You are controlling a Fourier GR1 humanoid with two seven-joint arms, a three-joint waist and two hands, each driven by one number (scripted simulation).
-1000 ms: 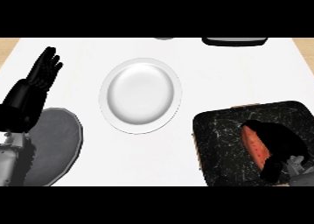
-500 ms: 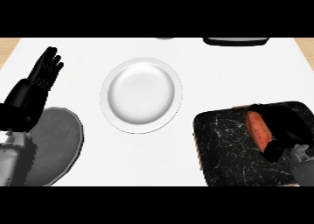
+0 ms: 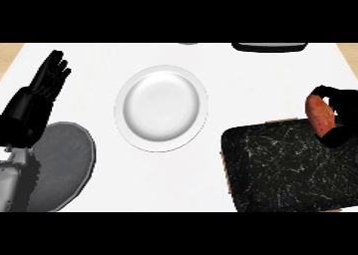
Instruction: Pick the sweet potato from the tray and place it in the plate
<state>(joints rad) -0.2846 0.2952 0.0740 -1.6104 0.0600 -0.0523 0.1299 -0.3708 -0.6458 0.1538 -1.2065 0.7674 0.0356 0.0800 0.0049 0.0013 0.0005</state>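
With its fingers curled round the sweet potato (image 3: 318, 115), the right hand (image 3: 345, 117) holds it above the far right corner of the dark tray (image 3: 292, 169). To do this step well, it should carry the potato level toward the white plate (image 3: 161, 107) near the counter's middle, letting go only over the plate's centre. At the counter's left edge, the left hand (image 3: 36, 102) rests with straight fingers.

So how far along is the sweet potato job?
Pickup looks done: the right hand is curled round the sweet potato, held above the tray's far edge. Left: carry it over to the plate, which holds nothing yet, and release it. The left hand rests open.
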